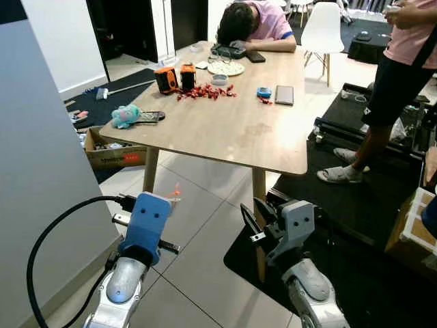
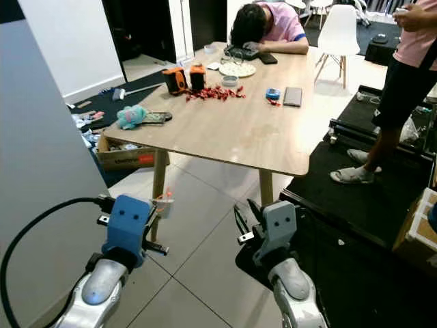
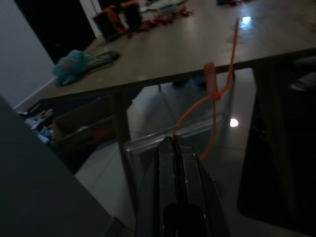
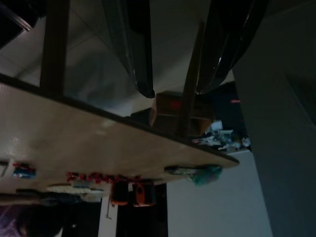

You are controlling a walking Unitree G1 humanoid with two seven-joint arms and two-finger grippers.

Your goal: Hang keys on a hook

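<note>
Evidently the carrying step is in hand: an orange tagged tie (image 3: 216,101), presumably the keys' loop, is pinched in the closed left hand (image 3: 172,144) before the wooden desk (image 1: 235,130), while the right hand (image 4: 173,74) is held open; a hook must next be found

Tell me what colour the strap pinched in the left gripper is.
Orange strap, clearest in the left wrist view.
</note>
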